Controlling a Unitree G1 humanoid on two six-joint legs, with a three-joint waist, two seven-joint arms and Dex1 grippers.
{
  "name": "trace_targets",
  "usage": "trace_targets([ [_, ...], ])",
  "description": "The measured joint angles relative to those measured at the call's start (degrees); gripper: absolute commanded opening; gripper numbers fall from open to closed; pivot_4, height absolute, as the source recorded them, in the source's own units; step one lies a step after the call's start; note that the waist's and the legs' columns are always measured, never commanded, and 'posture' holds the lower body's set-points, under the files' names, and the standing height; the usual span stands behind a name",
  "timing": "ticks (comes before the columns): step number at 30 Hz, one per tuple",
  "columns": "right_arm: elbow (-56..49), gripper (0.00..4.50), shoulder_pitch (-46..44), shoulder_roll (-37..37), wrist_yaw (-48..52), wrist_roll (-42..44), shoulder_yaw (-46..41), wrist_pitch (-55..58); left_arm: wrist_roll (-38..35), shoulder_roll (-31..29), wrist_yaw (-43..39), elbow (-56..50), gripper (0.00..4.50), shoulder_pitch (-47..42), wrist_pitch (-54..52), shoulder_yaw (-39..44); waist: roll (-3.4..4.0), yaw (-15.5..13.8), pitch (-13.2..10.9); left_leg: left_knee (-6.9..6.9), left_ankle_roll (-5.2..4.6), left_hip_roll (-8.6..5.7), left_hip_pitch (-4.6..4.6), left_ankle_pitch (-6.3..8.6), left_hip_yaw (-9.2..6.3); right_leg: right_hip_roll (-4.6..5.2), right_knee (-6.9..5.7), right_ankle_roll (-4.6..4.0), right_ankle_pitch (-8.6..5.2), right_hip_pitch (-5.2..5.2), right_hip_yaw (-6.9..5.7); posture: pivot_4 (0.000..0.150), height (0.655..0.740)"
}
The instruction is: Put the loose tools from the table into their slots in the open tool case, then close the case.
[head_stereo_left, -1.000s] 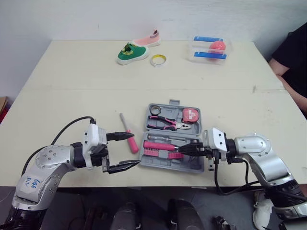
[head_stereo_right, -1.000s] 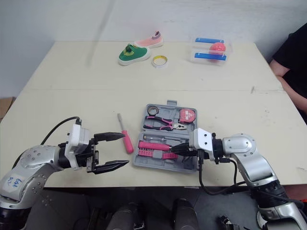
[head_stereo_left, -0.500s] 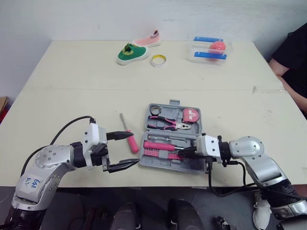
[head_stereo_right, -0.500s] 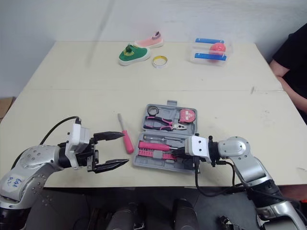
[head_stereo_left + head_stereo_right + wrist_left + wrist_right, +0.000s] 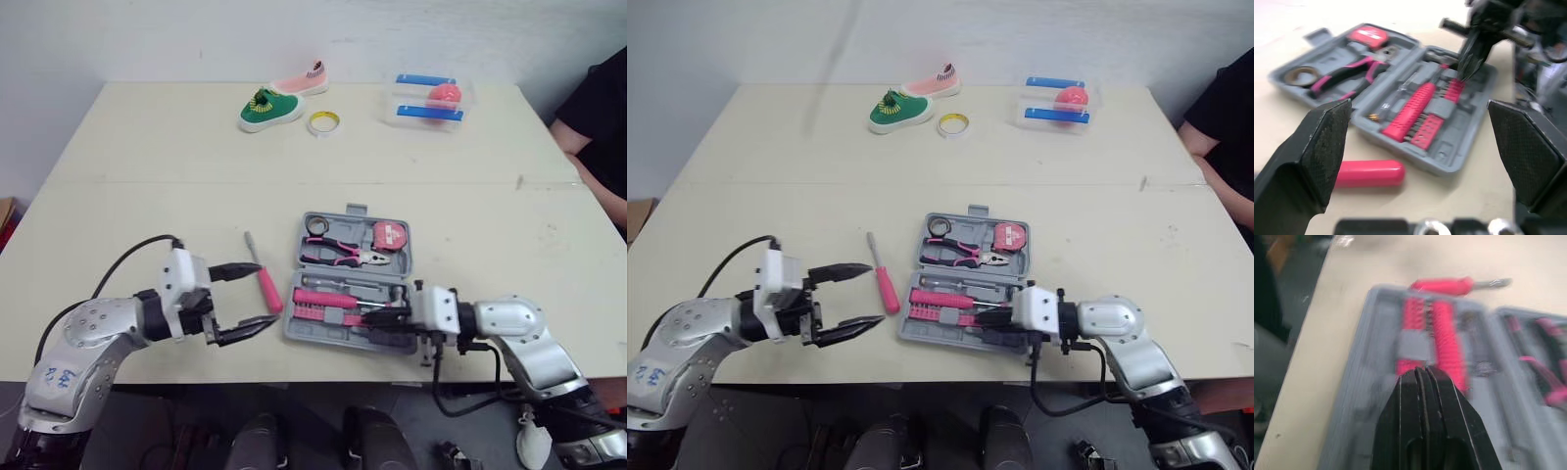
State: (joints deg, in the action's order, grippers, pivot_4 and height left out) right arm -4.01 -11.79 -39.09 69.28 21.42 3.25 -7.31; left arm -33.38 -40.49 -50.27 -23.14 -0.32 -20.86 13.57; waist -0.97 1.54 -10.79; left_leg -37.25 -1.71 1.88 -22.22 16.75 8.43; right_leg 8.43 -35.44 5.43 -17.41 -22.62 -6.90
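Green shoe, tape beyond case

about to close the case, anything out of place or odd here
Yes: the pink-handled screwdriver lies loose on the cream table, just left of the open grey plastic tool case, not in a slot.

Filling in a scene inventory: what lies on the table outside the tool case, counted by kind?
Shoes: 2 (green shoe, pink shoe)
Tape roll: 1
Clear box: 1
Screwdriver: 1
Total: 5
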Motion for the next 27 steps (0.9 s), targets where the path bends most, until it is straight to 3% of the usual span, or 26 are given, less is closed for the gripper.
trace_targets([
  [3, 1.57, 0.03, 1.11, -3.58, 1.55, 4.63, -7.04, 1.33, 1.65, 0.20, 1.94, 5.27, 4.50, 3.77, 2.83, 6.76, -0.02, -0.12, -0.01, 0.00, -0.03, 0.02, 0.02, 0.02, -0.04, 0.02, 0.00, 0.00, 0.00, 0.01, -0.02, 0.150, 0.7400],
  [4, 2.89, 0.68, 1.09, -4.82, 2.33, 6.68, -9.01, 3.49, 2.47, 0.36, 2.40, 7.10, 4.50, 5.06, 4.48, 9.09, -0.02, -0.12, -0.01, 0.00, -0.02, 0.02, 0.02, 0.04, -0.04, 0.05, 0.00, -0.01, 0.00, 0.00, -0.01, 0.150, 0.7400],
  [5, 4.23, 0.89, 1.12, -5.67, 2.67, 7.53, -10.61, 4.23, 2.92, 0.49, 2.79, 8.55, 4.50, 5.97, 5.54, 10.71, -0.02, -0.11, -0.01, 0.01, -0.02, 0.01, 0.02, 0.07, -0.03, 0.07, 0.01, -0.01, 0.00, 0.00, 0.00, 0.150, 0.7400],
  [8, 10.94, 2.28, 0.15, -7.32, 3.01, 7.56, -14.86, 2.00, 4.46, 1.43, 4.19, 12.47, 4.50, 8.63, 8.70, 15.27, -0.02, -0.10, -0.01, 0.03, 0.00, 0.01, 0.02, 0.16, -0.03, 0.08, 0.05, -0.02, 0.00, 0.00, -0.01, 0.150, 0.7400],
  [13, 41.20, 4.41, -1.55, -16.17, 0.95, 0.14, -22.21, -12.01, 7.81, 2.86, 8.38, 21.87, 4.50, 16.00, 15.27, 26.64, -0.04, -0.05, -0.03, 0.10, -0.11, -0.01, -0.01, 0.25, 0.05, 0.07, 0.31, -0.05, -0.03, -0.02, -0.07, 0.150, 0.7400],
  [20, 62.33, 4.47, -8.41, -18.56, -4.67, -5.49, -22.82, -22.85, 9.79, 3.62, 14.04, 23.99, 4.50, 18.51, 15.94, 30.78, 0.09, 0.59, -0.10, 0.08, 0.21, 0.08, 0.04, 0.40, 0.12, 0.07, 0.30, 0.03, 0.04, -0.01, 0.04, 0.150, 0.7400],
  [24, 62.41, 4.47, -10.65, -17.50, -3.23, -5.04, -23.12, -23.74, 7.07, 4.98, 16.08, 18.88, 4.50, 18.88, 11.18, 30.72, 0.12, 0.67, -0.12, 0.06, 0.29, 0.11, 0.04, 0.36, 0.11, 0.07, 0.27, 0.02, 0.05, 0.00, 0.04, 0.150, 0.7400],
  [27, 52.88, 4.47, -11.74, -11.66, 2.27, -0.43, -22.37, -20.16, 3.71, 5.27, 18.57, 10.37, 4.50, 17.65, 4.13, 28.56, 0.11, 0.59, -0.12, 0.03, 0.36, 0.17, 0.06, 0.29, 0.08, 0.03, 0.15, 0.03, 0.07, 0.05, 0.05, 0.150, 0.7400],
])
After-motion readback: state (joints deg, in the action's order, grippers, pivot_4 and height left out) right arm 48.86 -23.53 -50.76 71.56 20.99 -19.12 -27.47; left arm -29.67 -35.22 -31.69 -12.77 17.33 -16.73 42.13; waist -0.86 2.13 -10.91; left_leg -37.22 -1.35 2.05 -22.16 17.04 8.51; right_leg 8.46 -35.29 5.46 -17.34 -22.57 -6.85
